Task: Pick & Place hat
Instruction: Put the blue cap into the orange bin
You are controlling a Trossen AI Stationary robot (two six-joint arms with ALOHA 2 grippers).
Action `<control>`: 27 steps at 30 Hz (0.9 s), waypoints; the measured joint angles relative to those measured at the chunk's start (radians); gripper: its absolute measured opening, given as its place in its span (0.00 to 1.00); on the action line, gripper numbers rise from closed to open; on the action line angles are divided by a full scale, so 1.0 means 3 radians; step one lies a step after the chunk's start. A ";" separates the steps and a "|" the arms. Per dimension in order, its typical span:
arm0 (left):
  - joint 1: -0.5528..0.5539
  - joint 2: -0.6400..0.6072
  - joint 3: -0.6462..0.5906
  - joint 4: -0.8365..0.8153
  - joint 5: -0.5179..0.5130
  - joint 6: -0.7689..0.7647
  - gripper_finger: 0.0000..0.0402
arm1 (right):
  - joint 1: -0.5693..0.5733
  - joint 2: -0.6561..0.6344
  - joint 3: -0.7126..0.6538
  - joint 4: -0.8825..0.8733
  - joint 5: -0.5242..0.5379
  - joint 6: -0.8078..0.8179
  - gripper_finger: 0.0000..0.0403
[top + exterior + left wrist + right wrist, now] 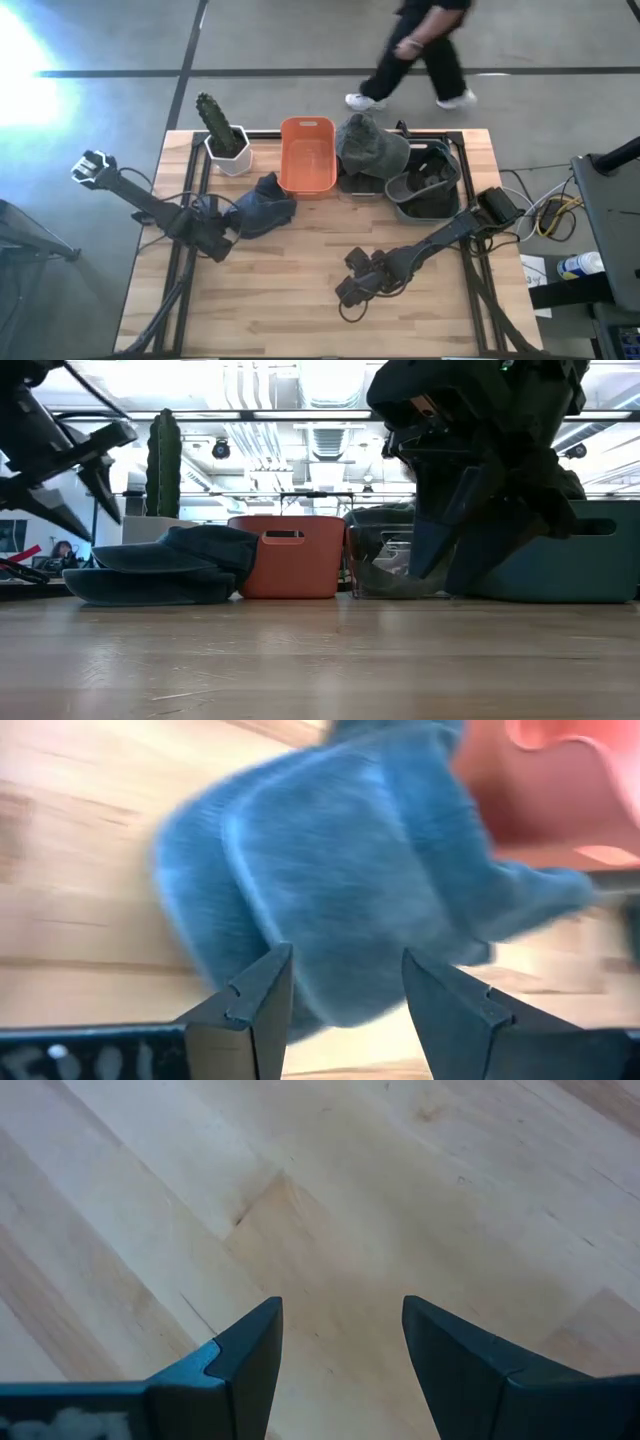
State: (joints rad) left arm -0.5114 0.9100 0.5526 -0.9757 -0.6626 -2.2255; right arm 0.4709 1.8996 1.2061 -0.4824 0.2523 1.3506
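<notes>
A blue cap (pixel 262 206) lies on the table in front of the orange bin (pixel 308 154), its brim flat on the wood (pixel 150 582). My left gripper (pixel 226 236) is open and hovers above the cap's near-left edge. In the left wrist view the cap (pixel 340 860) fills the space ahead of the gripper (pixel 345 960), with a finger on either side of its rim. An olive-green hat (pixel 370 148) rests on top of a container to the right of the orange bin. My right gripper (pixel 349 291) is open over bare wood (pixel 342 1308) in the near middle of the table.
A potted cactus (pixel 221 134) stands at the far left. A grey bin (pixel 426 183) with dark things in it sits at the far right. Cables run along both table sides. A person (pixel 420 48) walks on the floor beyond the far edge. Bare wood lies along the near edge.
</notes>
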 joint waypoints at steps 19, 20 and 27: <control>0.0012 -0.0003 -0.0507 0.0723 -0.0522 -0.0267 0.45 | -0.0060 0.0000 -0.0104 0.0023 -0.0086 0.0079 0.50; 0.0014 0.0003 -0.0558 0.0813 -0.0634 -0.0256 0.45 | -0.0060 0.0000 -0.0103 0.0027 -0.0086 0.0094 0.50; 0.0025 0.0012 -0.0944 0.1790 -0.1140 -0.0097 0.45 | -0.0060 0.0000 -0.0101 0.0061 -0.0149 0.0118 0.50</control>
State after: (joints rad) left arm -0.5037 0.9135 0.2695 -0.4386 -1.0046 -2.2546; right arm 0.4530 1.8996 1.1759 -0.4642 0.2076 1.3861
